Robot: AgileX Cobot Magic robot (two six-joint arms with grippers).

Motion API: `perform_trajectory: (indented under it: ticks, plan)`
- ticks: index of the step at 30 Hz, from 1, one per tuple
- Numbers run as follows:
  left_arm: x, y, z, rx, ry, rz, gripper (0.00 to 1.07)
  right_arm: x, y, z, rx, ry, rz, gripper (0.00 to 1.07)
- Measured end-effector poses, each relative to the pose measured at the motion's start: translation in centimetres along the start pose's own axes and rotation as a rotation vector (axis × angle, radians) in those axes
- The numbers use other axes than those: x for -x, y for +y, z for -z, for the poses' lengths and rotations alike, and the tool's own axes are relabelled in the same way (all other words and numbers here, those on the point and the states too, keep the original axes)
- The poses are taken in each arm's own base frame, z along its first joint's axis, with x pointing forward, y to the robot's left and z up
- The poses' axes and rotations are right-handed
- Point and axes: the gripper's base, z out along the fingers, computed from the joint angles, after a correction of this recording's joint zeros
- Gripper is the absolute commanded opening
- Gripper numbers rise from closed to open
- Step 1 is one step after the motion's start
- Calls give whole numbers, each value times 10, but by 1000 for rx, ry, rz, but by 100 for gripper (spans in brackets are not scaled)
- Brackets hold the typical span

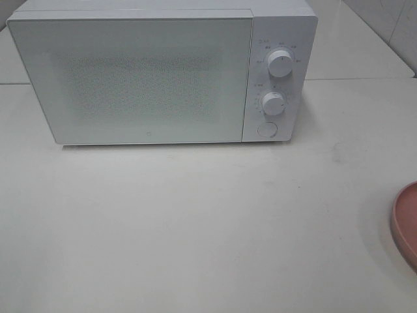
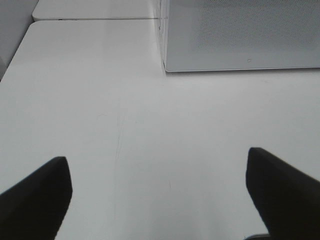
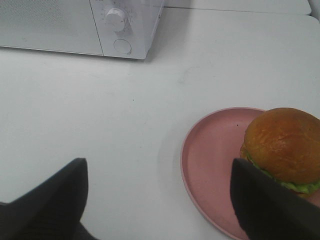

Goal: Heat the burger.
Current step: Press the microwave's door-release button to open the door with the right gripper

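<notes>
The burger (image 3: 284, 145), with a glossy brown bun and green lettuce, sits on a round pink plate (image 3: 215, 155) in the right wrist view. My right gripper (image 3: 157, 200) hangs open above the table beside the plate, one dark finger overlapping the plate's edge in the picture. My left gripper (image 2: 157, 195) is open too, over bare white table in front of the microwave's left corner. The white microwave (image 1: 163, 72) stands at the back with its door shut. In the exterior high view neither gripper shows, and only the plate's rim (image 1: 405, 225) shows at the right edge.
The microwave has two round knobs (image 1: 279, 63) and a round button (image 1: 266, 129) on its right panel. A seam between white tabletops (image 2: 95, 19) runs behind the microwave's left side.
</notes>
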Motion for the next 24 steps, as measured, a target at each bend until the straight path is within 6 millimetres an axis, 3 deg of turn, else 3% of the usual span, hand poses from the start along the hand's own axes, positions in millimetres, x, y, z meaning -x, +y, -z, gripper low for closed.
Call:
perform_trajectory:
  ticks: [24]
  plan:
    - [0, 0, 0, 0, 0, 0, 86, 4, 0, 0, 0, 2, 0, 75]
